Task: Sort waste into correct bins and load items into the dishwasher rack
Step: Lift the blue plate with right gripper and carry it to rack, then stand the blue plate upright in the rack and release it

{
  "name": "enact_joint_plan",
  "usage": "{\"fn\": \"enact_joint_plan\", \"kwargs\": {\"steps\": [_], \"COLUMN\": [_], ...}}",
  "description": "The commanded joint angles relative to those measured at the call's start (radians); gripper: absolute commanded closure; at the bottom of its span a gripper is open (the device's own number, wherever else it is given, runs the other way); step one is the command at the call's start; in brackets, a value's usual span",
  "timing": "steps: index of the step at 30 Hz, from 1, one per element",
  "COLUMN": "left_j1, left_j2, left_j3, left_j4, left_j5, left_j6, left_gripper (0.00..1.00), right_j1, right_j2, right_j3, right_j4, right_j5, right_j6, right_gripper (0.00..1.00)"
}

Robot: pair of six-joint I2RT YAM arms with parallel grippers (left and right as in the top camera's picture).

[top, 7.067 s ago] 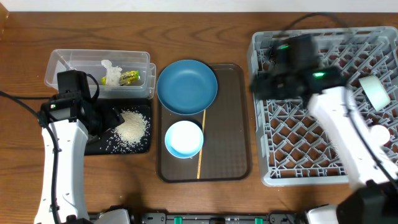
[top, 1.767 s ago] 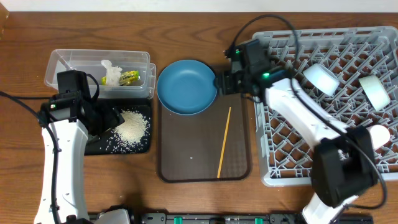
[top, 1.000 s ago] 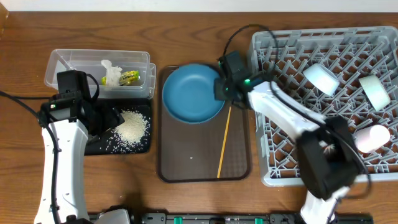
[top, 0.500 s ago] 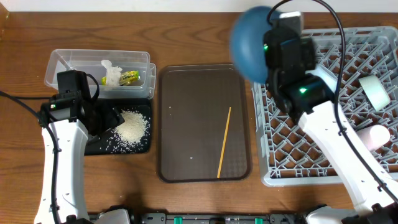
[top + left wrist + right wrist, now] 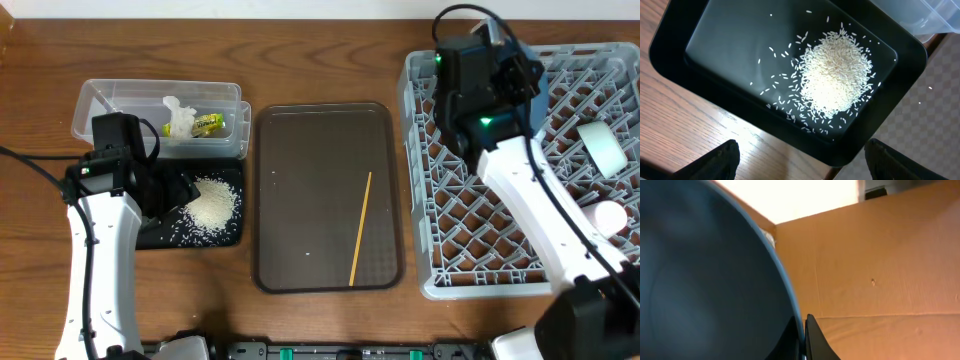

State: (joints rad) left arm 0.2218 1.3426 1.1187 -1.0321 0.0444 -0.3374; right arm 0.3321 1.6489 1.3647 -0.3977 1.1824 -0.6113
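**One dark-blue plate gripped at the rack**

The plate is clamped at its rim by the right hand, which is placed over the rack's upper-left corner. The left hand is spread wide above the black tray, in which the rice is heaped. The chopstick is seen on the brown serving tray, centre frame. The tissue and wrapper are contained in the clear tub, upper left.

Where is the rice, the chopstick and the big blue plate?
rice (image 5: 835,75), left wrist view, middle of the heap.
chopstick (image 5: 360,228), overhead view, halfway along the stick.
blue plate (image 5: 705,280), right wrist view, on its broad blue surface.
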Motion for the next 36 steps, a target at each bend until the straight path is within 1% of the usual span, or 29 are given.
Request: {"fn": "enact_joint_plan", "kwargs": {"steps": [1, 6, 14, 19, 22, 25, 28, 32, 36], "left_j1": [0.004, 0.004, 0.004, 0.004, 0.004, 0.004, 0.004, 0.004, 0.004], "left_j2": [0.002, 0.002, 0.002, 0.002, 0.002, 0.002, 0.002, 0.002, 0.002], "left_j3": [-0.002, -0.002, -0.002, -0.002, -0.002, -0.002, -0.002, -0.002, -0.002], "left_j4": [-0.003, -0.003, -0.003, -0.003, -0.003, -0.003, -0.003, -0.003, -0.003], "left_j5": [-0.019, -0.019, -0.019, -0.019, -0.019, -0.019, -0.019, -0.019, -0.019], "left_j6": [-0.001, -0.001, -0.001, -0.001, -0.001, -0.001, -0.001, -0.001, -0.001], "left_gripper": [0.18, 0.17, 0.17, 0.18, 0.18, 0.18, 0.18, 0.17, 0.17], "right_j1": [0.031, 0.062, 0.101, 0.137, 0.161, 0.180, 0.188, 0.188, 0.190], "right_j2": [0.041, 0.087, 0.098, 0.098, 0.098, 0.098, 0.098, 0.098, 0.085], "right_j3": [0.011, 0.011, 0.011, 0.011, 0.011, 0.011, 0.011, 0.011, 0.011], "right_j4": [-0.026, -0.097, -0.122, -0.124, -0.148, -0.208, -0.279, -0.347, -0.361], "right_j5": [0.040, 0.040, 0.037, 0.037, 0.027, -0.062, -0.156, -0.168, -0.167], "right_j6": [0.014, 0.120, 0.155, 0.157, 0.199, 0.247, 0.318, 0.426, 0.440], "right_gripper": [0.99, 0.99, 0.98, 0.82, 0.73, 0.66, 0.61, 0.57, 0.50]}}
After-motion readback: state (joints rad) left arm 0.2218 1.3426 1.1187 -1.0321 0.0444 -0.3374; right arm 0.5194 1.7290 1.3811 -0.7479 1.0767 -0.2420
